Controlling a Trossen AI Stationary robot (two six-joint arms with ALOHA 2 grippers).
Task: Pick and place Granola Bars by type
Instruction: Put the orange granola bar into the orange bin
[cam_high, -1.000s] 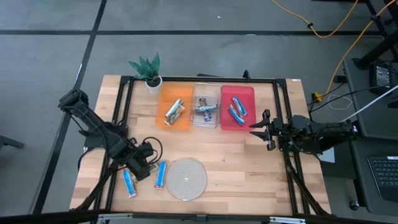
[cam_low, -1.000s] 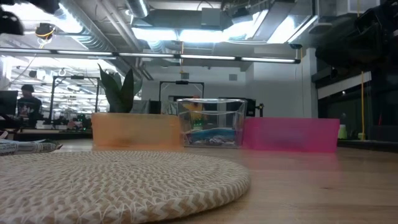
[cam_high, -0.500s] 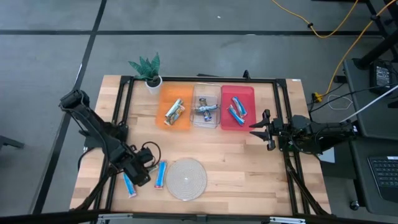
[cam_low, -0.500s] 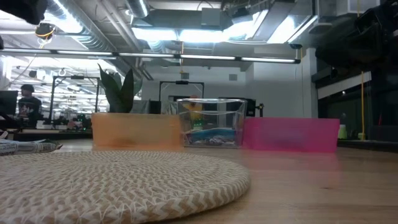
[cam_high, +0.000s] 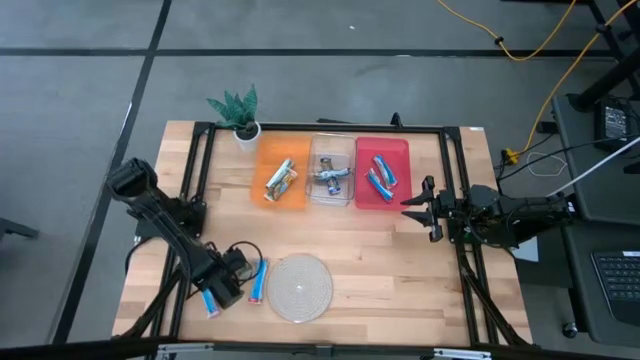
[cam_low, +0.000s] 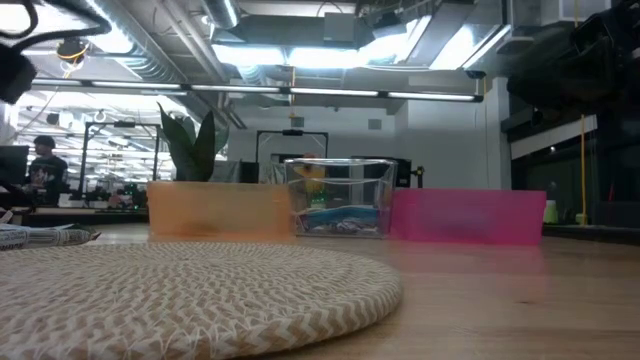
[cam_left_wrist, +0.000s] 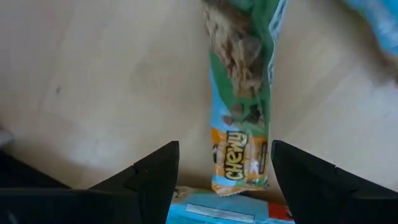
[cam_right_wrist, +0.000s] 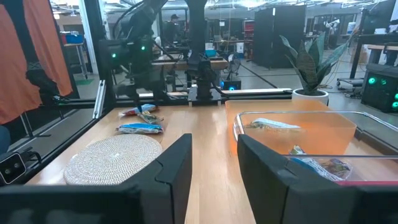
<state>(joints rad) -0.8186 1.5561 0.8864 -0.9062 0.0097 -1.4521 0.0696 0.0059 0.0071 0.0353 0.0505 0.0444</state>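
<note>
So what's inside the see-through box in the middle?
The clear bin holds a little heap of silvery-blue granola bars. How many there are cannot be told, since they lie piled on each other, and whatever is underneath is covered.

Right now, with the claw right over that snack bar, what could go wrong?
The left gripper is open, low over a green granola bar, and a blue bar lies right beside it, so both might get pinched together. The wrapper looks slippery and flat on the table, so the fingers might slide off. The woven mat sits close by and a swinging bar might brush it. The right gripper waits by the red bin.
</note>
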